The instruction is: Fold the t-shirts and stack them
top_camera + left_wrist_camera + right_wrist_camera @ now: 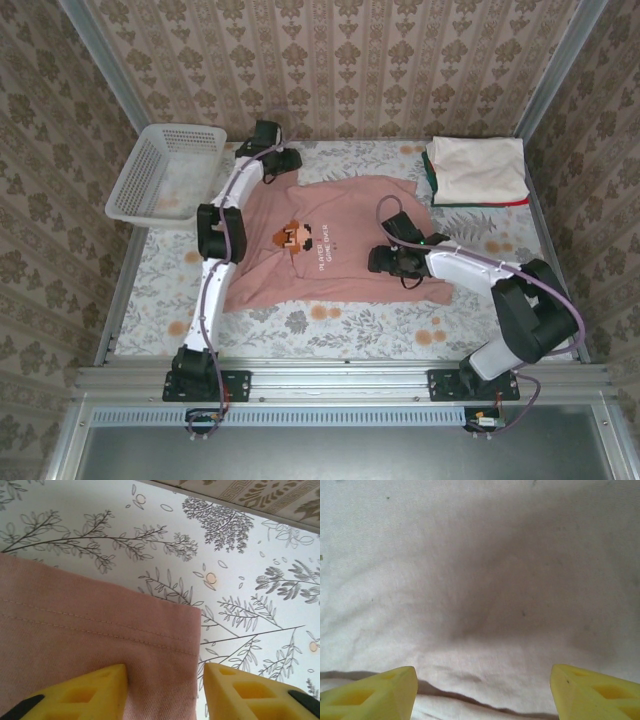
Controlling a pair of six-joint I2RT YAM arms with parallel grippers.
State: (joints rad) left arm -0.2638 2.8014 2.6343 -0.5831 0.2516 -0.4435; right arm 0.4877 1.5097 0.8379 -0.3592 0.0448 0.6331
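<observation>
The dusty-pink t-shirt [330, 240] lies spread flat, print up, in the middle of the table. My left gripper [283, 160] is at its far left sleeve. In the left wrist view the stitched sleeve hem [100, 630] ends in a corner, and the left gripper [165, 690] is open astride it, one yellow finger [85, 695] on the cloth and the other [250, 692] over the table cover. My right gripper [385, 258] hovers over the shirt's right side. Pink fabric [480, 580] with a soft fold lies below the open right gripper [482, 690]. A stack of folded t-shirts [478, 170], cream on top, sits at the back right.
A white lattice basket [165, 172] stands at the back left, by the left wall. The table cover [240, 570] has a grey leaf print. Patterned walls close in on three sides, and a metal rail [340, 380] runs along the near edge.
</observation>
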